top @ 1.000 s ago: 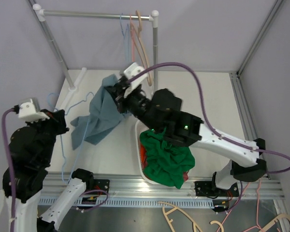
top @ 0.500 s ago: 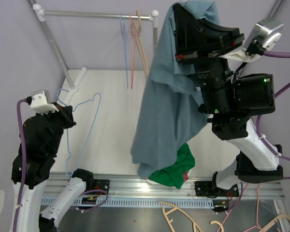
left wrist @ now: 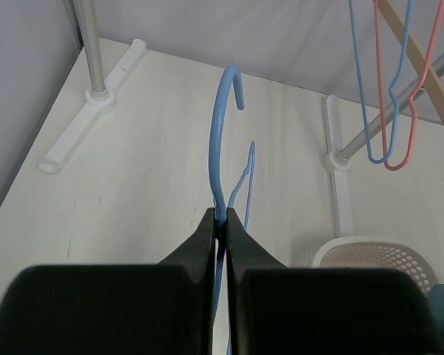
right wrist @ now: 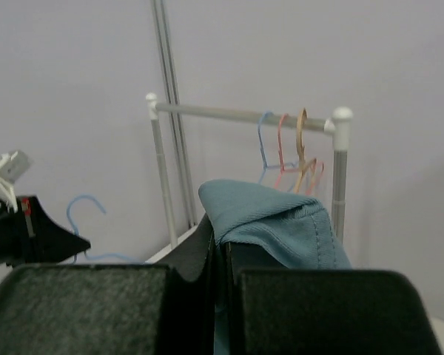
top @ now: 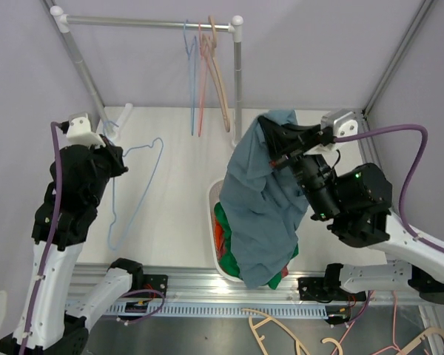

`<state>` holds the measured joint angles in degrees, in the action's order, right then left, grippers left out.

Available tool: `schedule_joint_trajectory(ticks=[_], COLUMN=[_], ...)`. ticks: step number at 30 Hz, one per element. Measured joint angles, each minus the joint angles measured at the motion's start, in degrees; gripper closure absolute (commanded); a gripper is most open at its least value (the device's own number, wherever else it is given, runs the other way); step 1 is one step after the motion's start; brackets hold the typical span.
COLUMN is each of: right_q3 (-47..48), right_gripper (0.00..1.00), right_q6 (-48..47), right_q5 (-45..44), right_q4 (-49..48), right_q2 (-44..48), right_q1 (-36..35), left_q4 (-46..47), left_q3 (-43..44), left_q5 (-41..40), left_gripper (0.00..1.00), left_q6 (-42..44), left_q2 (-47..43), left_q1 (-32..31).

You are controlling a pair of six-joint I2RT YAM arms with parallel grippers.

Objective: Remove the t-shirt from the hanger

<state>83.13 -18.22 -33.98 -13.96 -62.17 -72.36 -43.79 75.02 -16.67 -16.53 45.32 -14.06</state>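
Note:
My right gripper (top: 275,140) is shut on a grey-blue t-shirt (top: 263,207), which hangs from it down over the white basket (top: 212,200). In the right wrist view the shirt's fold (right wrist: 270,218) is pinched at the gripper (right wrist: 222,237). My left gripper (top: 115,159) is shut on a bare light-blue wire hanger (top: 137,192), held above the table at the left. In the left wrist view the hanger's hook (left wrist: 223,140) rises out of the shut gripper (left wrist: 222,222). The shirt is off the hanger.
The basket holds green (top: 244,255) and red clothes. A clothes rail (top: 144,22) at the back carries blue, pink and wooden hangers (top: 207,74). Its white feet (left wrist: 96,103) stand on the table. More hangers (top: 281,329) lie below the front rail.
My right arm has swung down from high up, lowering the t-shirt over the basket. My left arm has moved down and back with the bare hanger.

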Motion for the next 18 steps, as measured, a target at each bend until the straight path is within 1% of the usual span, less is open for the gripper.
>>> schedule_joint_trajectory(ticks=[2, 5, 8, 10, 12, 14, 16, 18], right_q3=[-4.5, -8.0, -12.4, -15.8, -20.6, -27.6, -34.5, -41.0], right_gripper=[1.0, 1.0, 1.0, 1.0, 1.0, 1.0, 1.0, 1.0], right_q6=[4.7, 11.6, 22.2, 31.0, 40.0, 47.4, 52.9, 58.1], right_q5=[-1.4, -2.3, -4.5, -5.7, -3.6, 1.4, 7.3, 11.4], right_q4=[4.2, 10.4, 19.0, 25.2, 31.3, 34.9, 36.0, 35.6], right_q2=[4.4, 9.2, 12.7, 12.6, 9.6, 4.4, -2.7, -9.7], right_q1=[0.0, 0.0, 0.0, 0.2, 1.6, 4.0, 6.2, 7.3], left_q4=[-0.1, -0.2, -0.7, -1.2, -1.2, -1.3, -2.2, -3.0], left_q3=[1.2, 4.5, 10.4, 15.6, 21.3, 26.4, 30.2, 33.4], left_q5=[0.5, 0.7, 1.7, 2.6, 3.5, 4.0, 4.4, 4.9], left_gripper=[0.99, 0.99, 0.99, 0.99, 0.99, 0.99, 0.99, 0.99], left_q6=[0.0, 0.0, 0.0, 0.0, -0.1, -0.1, -0.2, -0.4], left_q2=[1.3, 4.0, 8.0, 11.6, 15.8, 19.8, 23.3, 26.2], left_q1=[0.0, 0.1, 1.0, 2.1, 3.2, 3.8, 4.5, 4.9])
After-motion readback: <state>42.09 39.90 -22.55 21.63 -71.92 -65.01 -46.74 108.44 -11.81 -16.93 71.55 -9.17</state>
